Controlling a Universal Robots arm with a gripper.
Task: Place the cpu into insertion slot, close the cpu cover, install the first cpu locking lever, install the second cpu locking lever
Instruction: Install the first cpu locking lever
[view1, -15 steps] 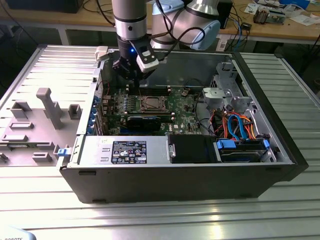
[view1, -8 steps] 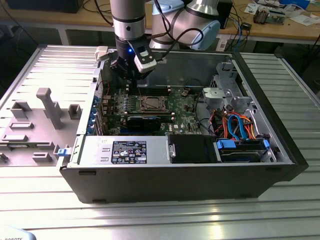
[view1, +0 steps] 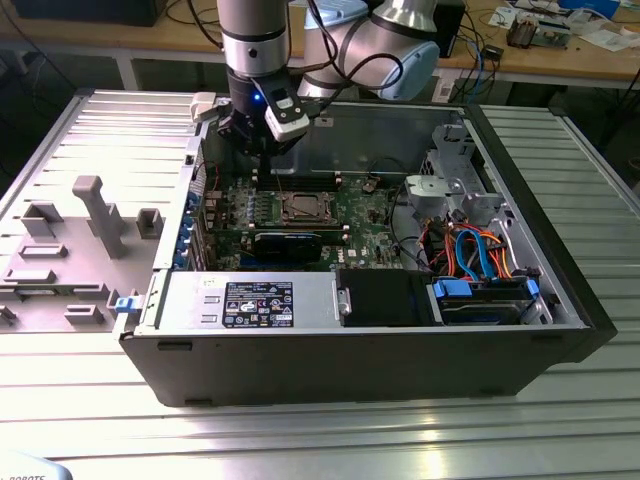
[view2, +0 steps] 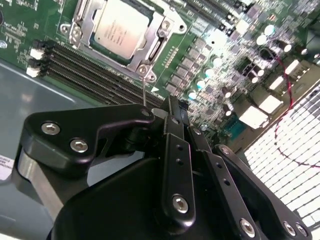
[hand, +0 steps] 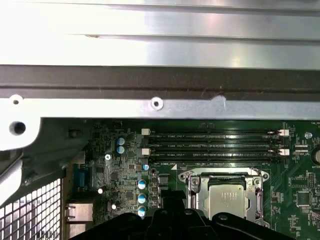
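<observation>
The cpu (view2: 120, 27) lies flat in the insertion slot (view1: 303, 208) on the green board, its silver top facing up. The cpu cover (view2: 159, 47) lies down around it as a silvery frame. In the first wrist view the cpu (hand: 232, 197) shows through the cover (hand: 195, 192) window. A thin locking lever (view2: 144, 90) stands up from the socket's corner and reaches my gripper (view2: 160, 107). The black fingers are shut together; I cannot tell whether the lever is clamped or only touching. In the exterior view my gripper (view1: 262, 148) hangs just behind the socket, toward that view's left.
Long memory slots (hand: 215, 145) run between the socket and the case wall (hand: 160, 107). A black card (view1: 288, 243) stands in front of the socket. A drive cage with coloured cables (view1: 480, 250) is at the exterior view's right, a grey fixture tray (view1: 80, 240) at its left.
</observation>
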